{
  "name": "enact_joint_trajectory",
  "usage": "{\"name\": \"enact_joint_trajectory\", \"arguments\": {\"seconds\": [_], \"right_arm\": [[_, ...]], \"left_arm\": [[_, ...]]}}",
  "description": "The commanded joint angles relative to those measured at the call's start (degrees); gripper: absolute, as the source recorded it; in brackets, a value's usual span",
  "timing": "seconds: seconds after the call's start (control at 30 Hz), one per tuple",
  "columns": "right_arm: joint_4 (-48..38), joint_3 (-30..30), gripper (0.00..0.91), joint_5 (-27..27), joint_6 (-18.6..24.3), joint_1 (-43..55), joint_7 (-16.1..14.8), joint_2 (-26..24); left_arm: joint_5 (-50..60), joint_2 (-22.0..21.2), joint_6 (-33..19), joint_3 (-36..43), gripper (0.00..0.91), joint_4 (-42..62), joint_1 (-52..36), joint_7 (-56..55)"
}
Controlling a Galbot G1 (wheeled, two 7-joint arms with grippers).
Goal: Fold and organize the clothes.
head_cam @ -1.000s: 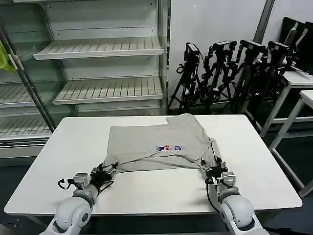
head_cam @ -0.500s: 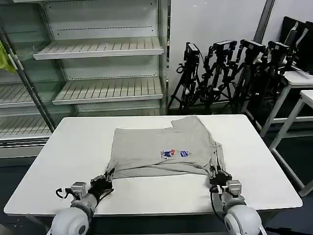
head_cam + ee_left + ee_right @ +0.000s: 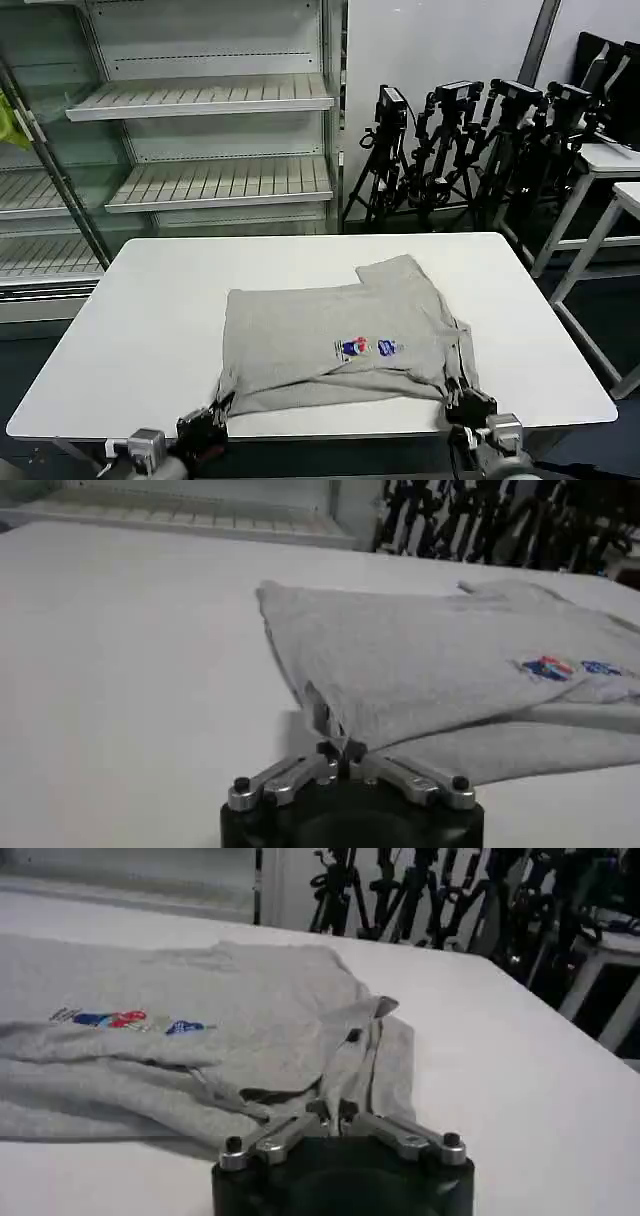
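Grey T-shirt [image 3: 340, 345] folded over on white tabletop [image 3: 150, 310], small coloured print facing up, near front edge; left hand [image 3: 203, 428] pinches its near-left corner; right hand [image 3: 462, 404] pinches near-right corner, both low at tabletop edge.

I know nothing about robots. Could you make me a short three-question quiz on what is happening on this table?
1. True or false: the light grey cotton T-shirt lies on the white table.
2. Which end effector pinches the shirt's near edge? A) only the left end effector B) only the right end effector C) both
3. Fill in: the shirt's small multicoloured chest print faces ____.

Key: 1 true; 2 C; 3 up
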Motion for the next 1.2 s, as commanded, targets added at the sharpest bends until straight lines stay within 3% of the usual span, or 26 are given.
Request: {"name": "enact_joint_trajectory", "arguments": {"seconds": [0.03, 0.27, 0.5, 0.7, 0.87, 1.2], "right_arm": [[7.82, 3.02, 0.907, -0.62, -0.75, -7.65, -0.09, -0.44], [9.38, 4.75, 0.907, 0.72, 0.70, -4.26, -0.02, -0.62], [7.40, 6.63, 0.907, 5.32, 2.02, 2.62, 0.95, -2.05], [-2.37, 2.60, 0.907, 8.16, -0.30, 18.77, 2.68, -3.59], [-13.32, -5.28, 0.907, 8.28, -0.82, 31.50, 3.29, -4.36], [-34.47, -14.94, 0.907, 7.44, -0.82, 51.34, 3.32, -2.21]], "left_arm": [[2.64, -0.10, -0.17, -3.23, 0.907, -8.05, 10.36, 0.07], [2.48, 0.18, 0.44, -4.28, 0.907, -7.84, 7.10, 0.43], [-1.69, 3.58, 0.43, -7.18, 0.907, -3.89, -1.77, 0.32], [-5.82, 6.25, 0.70, -4.26, 0.907, 1.65, -13.83, -1.28], [-8.04, 7.73, 0.76, 1.54, 0.907, 12.16, -28.31, -1.85], [-9.29, 6.00, 0.80, 15.31, 0.907, 29.76, -47.00, -3.62]]}}
